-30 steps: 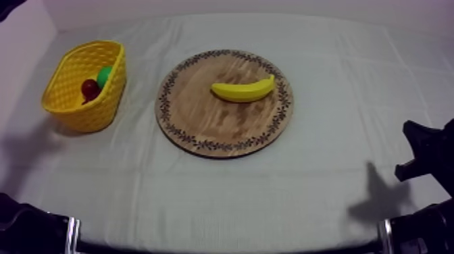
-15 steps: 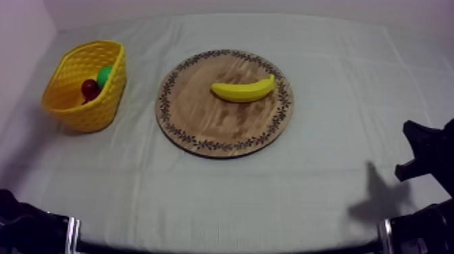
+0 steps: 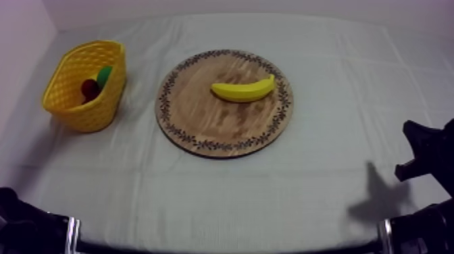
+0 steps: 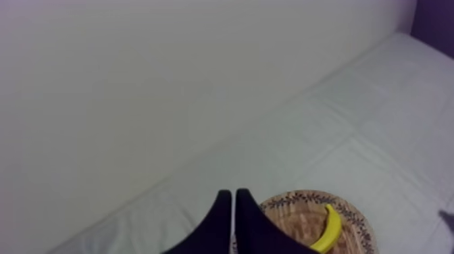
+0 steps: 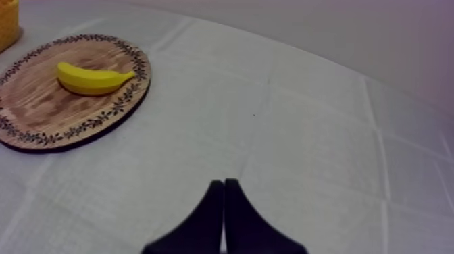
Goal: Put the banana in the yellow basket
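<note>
the banana (image 3: 243,89) is lying on the wooden board (image 3: 203,128), the yellow basket (image 3: 91,111) standing apart at my left. my left end effector (image 4: 233,197) and right end effector (image 5: 223,185) are both hanging pressed together, gripping nothing.

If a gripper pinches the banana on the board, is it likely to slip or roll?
The banana looks smooth, so it may slip between the fingers. It lies curved on the flat wooden board, so it probably pivots rather than rolls.
</note>
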